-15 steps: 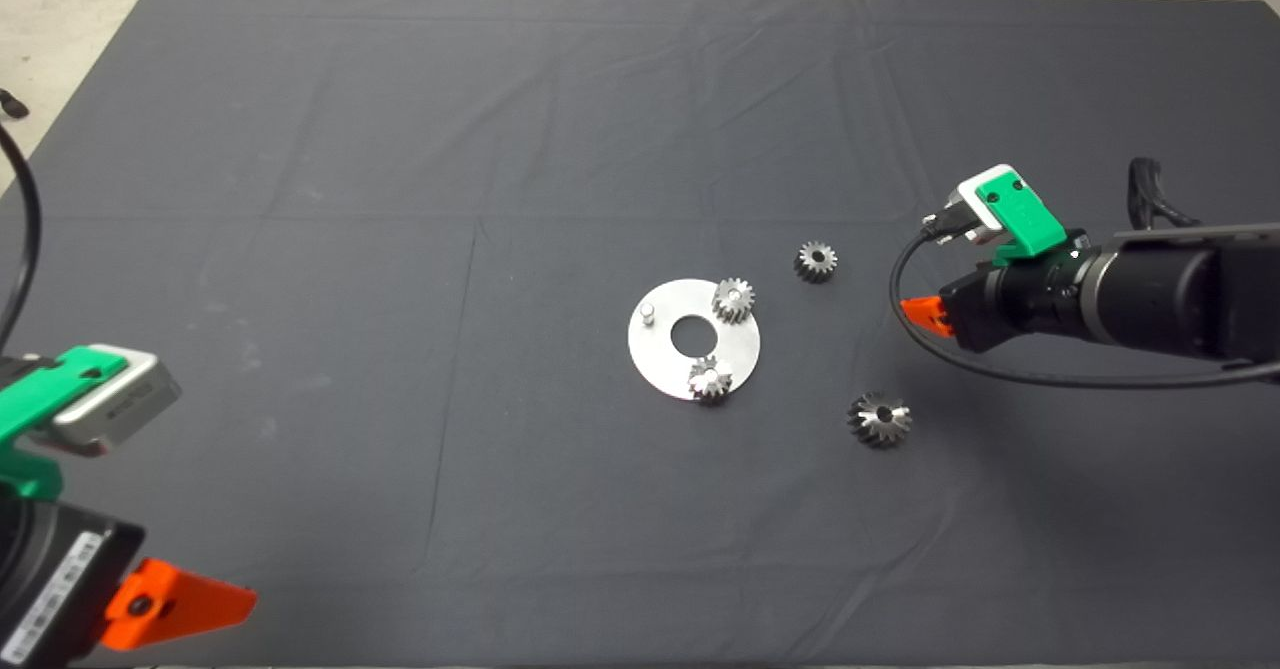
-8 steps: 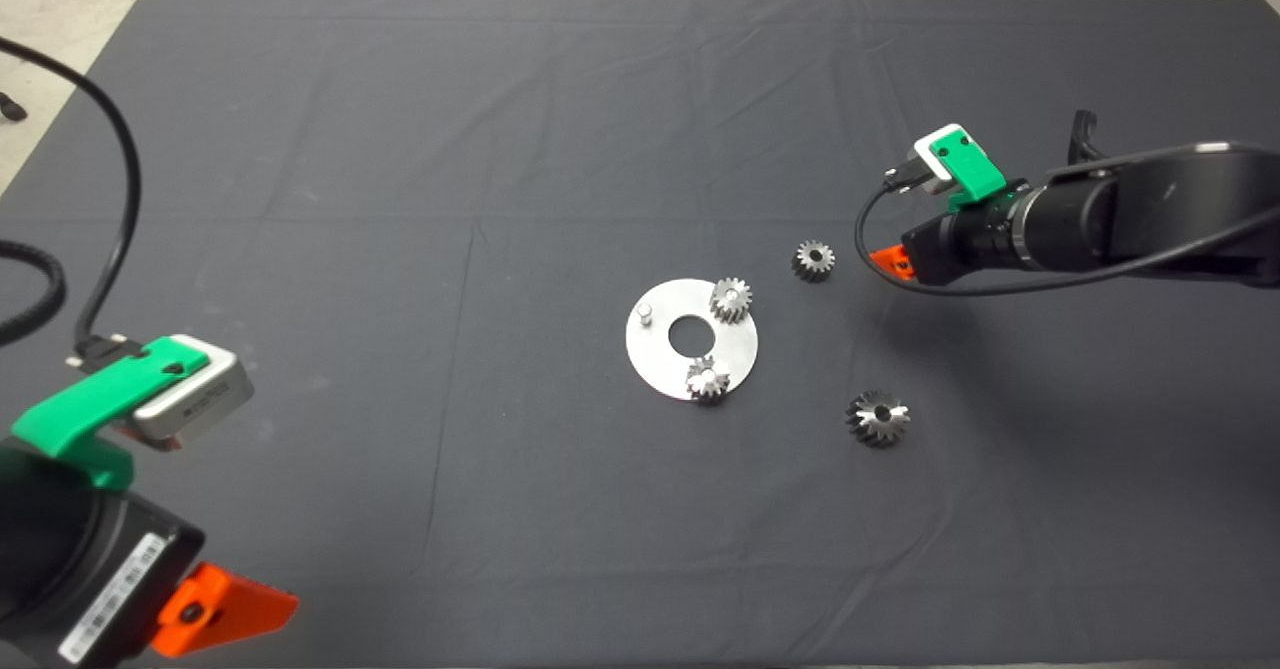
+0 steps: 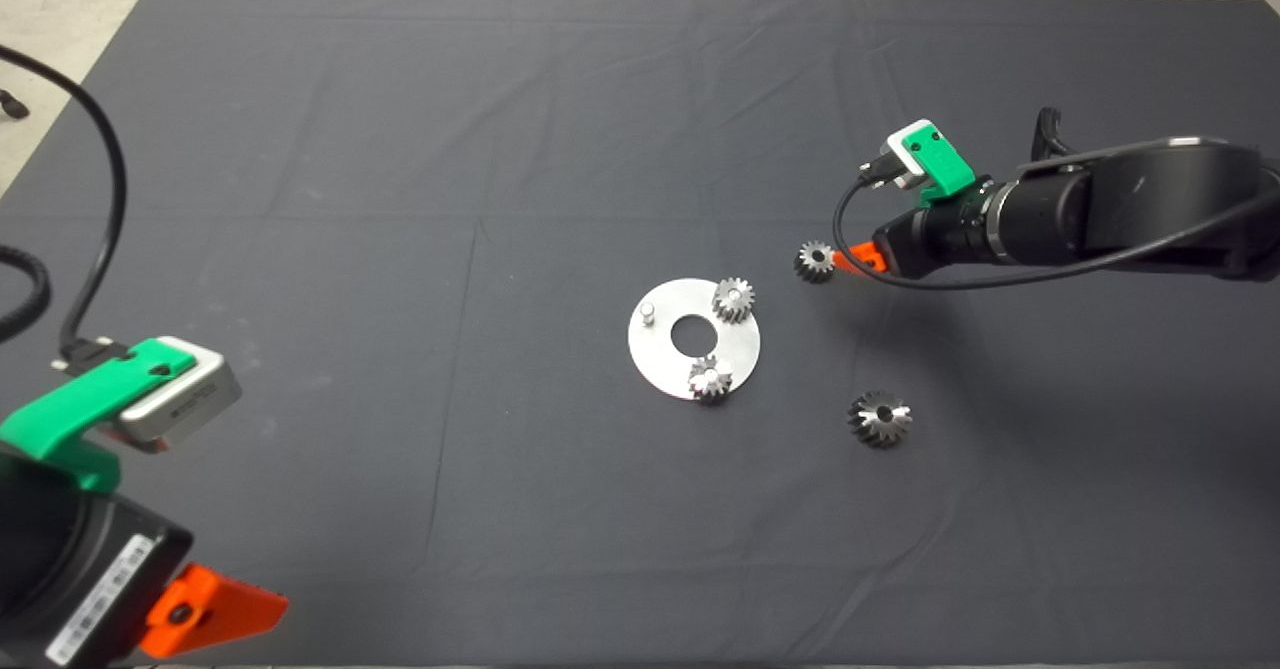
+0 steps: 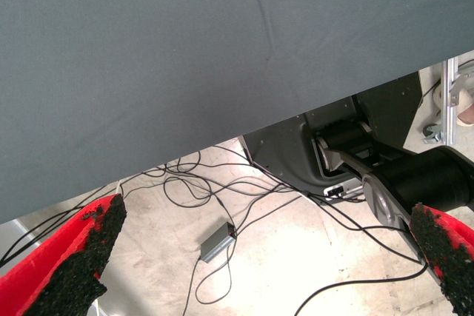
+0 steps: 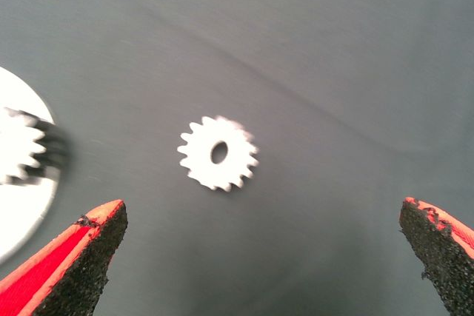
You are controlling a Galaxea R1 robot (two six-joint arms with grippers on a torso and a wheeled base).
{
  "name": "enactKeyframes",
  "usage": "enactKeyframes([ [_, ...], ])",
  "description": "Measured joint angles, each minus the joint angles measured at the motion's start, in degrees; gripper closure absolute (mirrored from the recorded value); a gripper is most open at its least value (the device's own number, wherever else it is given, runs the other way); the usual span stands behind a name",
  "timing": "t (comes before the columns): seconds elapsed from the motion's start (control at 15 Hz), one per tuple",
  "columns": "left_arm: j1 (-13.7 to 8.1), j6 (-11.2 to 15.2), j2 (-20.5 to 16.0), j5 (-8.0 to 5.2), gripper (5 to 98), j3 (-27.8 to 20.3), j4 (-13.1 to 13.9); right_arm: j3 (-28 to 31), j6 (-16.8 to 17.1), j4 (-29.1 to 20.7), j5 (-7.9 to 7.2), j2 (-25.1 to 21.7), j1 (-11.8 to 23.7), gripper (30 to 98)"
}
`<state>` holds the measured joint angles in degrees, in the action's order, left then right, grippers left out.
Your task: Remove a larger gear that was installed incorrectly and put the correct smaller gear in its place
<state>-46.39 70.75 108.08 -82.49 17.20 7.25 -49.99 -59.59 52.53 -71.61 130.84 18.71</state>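
Observation:
The larger gear (image 3: 879, 418), wide and flared, lies loose on the mat to the right of the round steel plate (image 3: 662, 359). Two small gears (image 3: 733, 300) (image 3: 709, 380) sit on the plate, and one bare peg (image 3: 648, 312) stands on it. A third smaller gear (image 3: 815, 261) lies on the mat beyond the plate's right side. My right gripper (image 3: 850, 261) hovers just to the right of this gear. In the right wrist view the gripper (image 5: 259, 257) is open, with the gear (image 5: 218, 153) lying flat ahead, between the fingers' lines. My left gripper (image 3: 230, 609) is parked at the lower left, open (image 4: 259, 264).
The dark mat (image 3: 400, 199) covers the table. The left wrist view shows the mat's edge (image 4: 222, 49), floor cables (image 4: 222, 190) and a small box (image 4: 217, 242) beyond it. The right wrist view shows the plate's edge (image 5: 22, 220) with a gear (image 5: 18, 146).
My right gripper has moved left and further up the mat, from a spot right of the plate to just beside the loose smaller gear. My left arm has shifted slightly at the lower left.

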Motion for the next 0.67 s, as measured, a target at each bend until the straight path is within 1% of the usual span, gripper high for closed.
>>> enactKeyframes([
  [0.07,0.01,0.0,-0.01,0.02,5.4,0.0,-0.01,-0.47,0.0,0.0,0.76,0.41,0.0,30.9],
  [0.2,0.0,0.0,-0.01,0.02,5.4,0.0,-0.01,-2.27,0.0,0.02,1.75,0.46,-0.17,30.9],
  [0.27,0.02,0.03,-0.01,0.02,5.4,0.0,-0.01,-2.76,0.0,0.02,2.76,0.46,-0.48,30.9],
  [0.4,0.02,0.05,-0.17,0.02,5.4,0.0,-0.01,-4.03,0.0,0.02,5.82,0.7,-1.75,30.9],
  [0.53,0.02,0.05,-0.3,0.0,5.4,0.0,-0.01,-5.86,0.0,0.06,8.26,0.76,-3.2,30.9],
  [0.6,0.02,0.13,-0.28,0.0,5.4,0.0,0.02,-6.35,0.0,0.17,9.8,0.67,-3.98,30.9],
  [0.67,0.0,0.13,-0.28,0.0,5.4,0.0,-0.01,-6.67,0.0,0.45,12.09,0.57,-4.76,30.9],
])
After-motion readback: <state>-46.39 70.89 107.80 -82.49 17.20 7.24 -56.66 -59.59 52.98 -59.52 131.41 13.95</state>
